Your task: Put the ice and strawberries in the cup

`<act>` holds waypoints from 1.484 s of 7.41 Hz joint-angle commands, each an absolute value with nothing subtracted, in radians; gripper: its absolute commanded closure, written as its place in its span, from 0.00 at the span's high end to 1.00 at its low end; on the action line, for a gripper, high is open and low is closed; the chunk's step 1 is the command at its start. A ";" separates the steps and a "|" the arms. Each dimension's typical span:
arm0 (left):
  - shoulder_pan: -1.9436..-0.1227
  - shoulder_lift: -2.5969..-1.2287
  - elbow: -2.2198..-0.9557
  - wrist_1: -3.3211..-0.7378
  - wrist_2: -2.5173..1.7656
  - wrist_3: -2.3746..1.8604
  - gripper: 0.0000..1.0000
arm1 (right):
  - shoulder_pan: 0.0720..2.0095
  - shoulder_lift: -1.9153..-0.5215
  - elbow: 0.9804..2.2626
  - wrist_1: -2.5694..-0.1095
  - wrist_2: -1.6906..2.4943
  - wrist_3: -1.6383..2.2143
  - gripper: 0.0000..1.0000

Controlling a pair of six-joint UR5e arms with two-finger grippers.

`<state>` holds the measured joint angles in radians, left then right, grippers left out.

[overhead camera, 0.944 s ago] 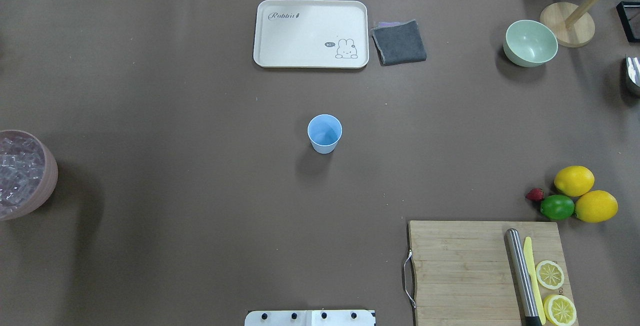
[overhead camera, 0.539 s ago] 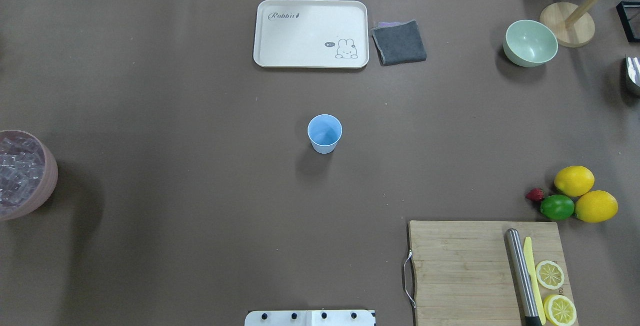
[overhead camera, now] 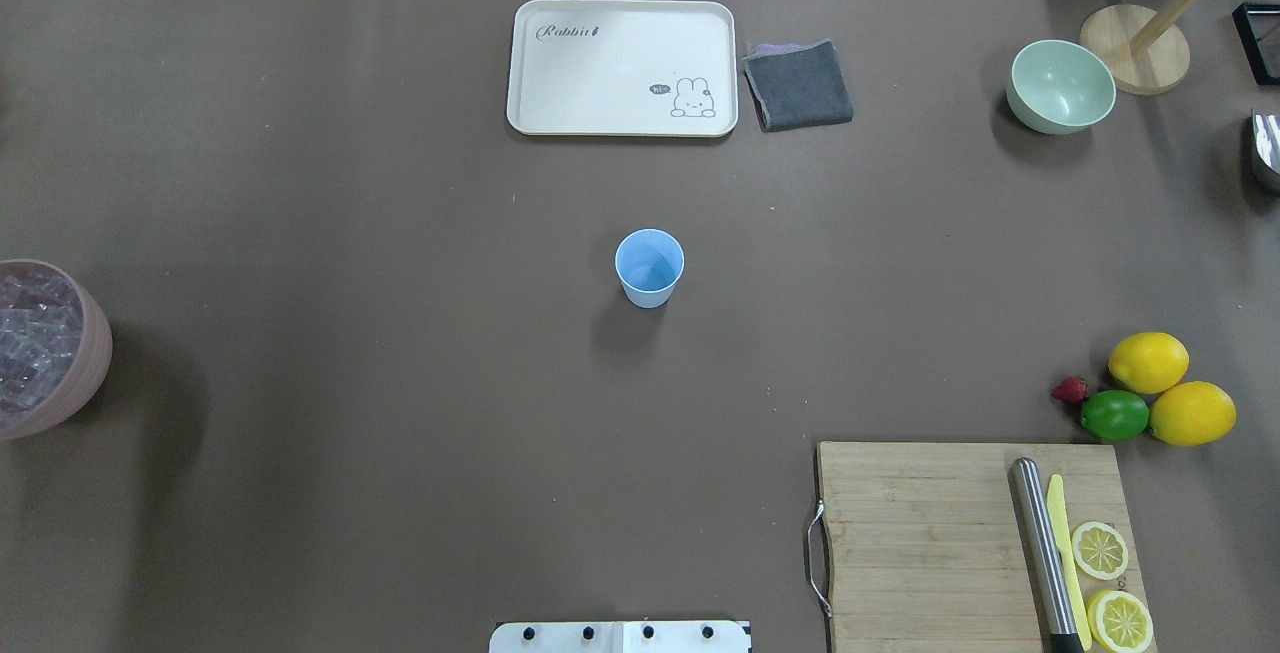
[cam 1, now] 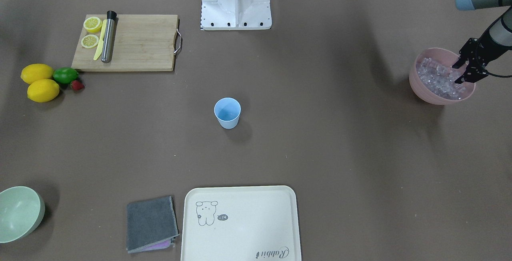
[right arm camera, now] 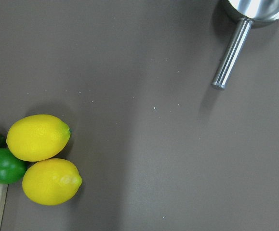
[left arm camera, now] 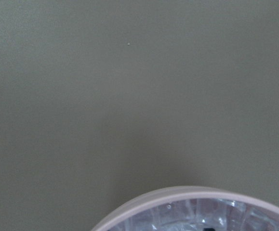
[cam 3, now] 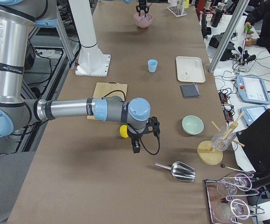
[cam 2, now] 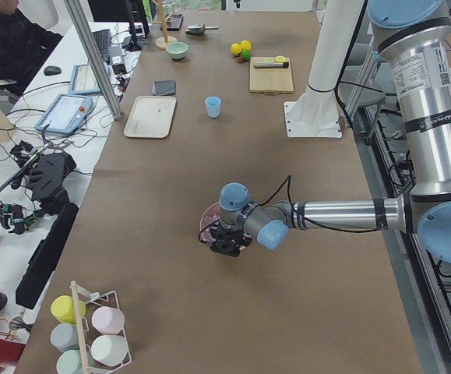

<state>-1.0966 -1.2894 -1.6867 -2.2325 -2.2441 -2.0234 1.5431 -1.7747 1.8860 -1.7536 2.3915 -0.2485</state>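
The light-blue cup (overhead camera: 649, 266) stands upright mid-table, and nothing shows inside it. Clear ice cubes (cam 1: 438, 78) fill a pink bowl (cam 1: 424, 93) at the table's left end. My left gripper (cam 1: 457, 74) hangs over that bowl, jaws apart, with its fingertips down among the cubes. The left wrist view shows mostly bare table, with the bowl's rim (left arm camera: 144, 202) and ice (left arm camera: 192, 219) at the bottom. The small red strawberry (overhead camera: 1069, 391) lies against a lime (overhead camera: 1114, 415) at the right. My right gripper (cam 3: 135, 145) hovers beyond the lemons. It is wide open.
Two lemons (overhead camera: 1148, 362) lie by the lime. A cutting board (overhead camera: 920, 543) holds a knife and lemon slices. A cream tray (overhead camera: 560, 83), grey cloth (overhead camera: 798, 85) and pale green bowl (overhead camera: 1060, 85) stand at the far edge. A metal scoop (right arm camera: 235, 43) lies near the right gripper.
The pink bowl has shifted slightly toward the left edge in the overhead view, and its ice has stirred. The cup and fruit have not moved.
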 commanded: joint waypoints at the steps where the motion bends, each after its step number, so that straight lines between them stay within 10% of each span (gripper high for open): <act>1: -1.103 -1.292 -1.703 -2.223 -2.263 -2.023 0.00 | 1.543 -1.776 1.884 -1.755 2.393 -0.249 1.00; 6: -1.186 -1.279 -1.924 -2.080 -2.422 -1.984 0.00 | 1.543 -1.772 1.876 -1.758 2.405 -0.247 1.00; 11: -0.996 -1.653 -2.103 -1.878 -2.398 -1.890 0.00 | 1.526 -1.761 1.879 -1.746 2.395 -0.259 1.00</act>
<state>-1.0824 -1.5390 -2.0888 -1.8814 -2.4141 -1.9403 1.5365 -1.7616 1.8787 -1.7490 2.3958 -0.2528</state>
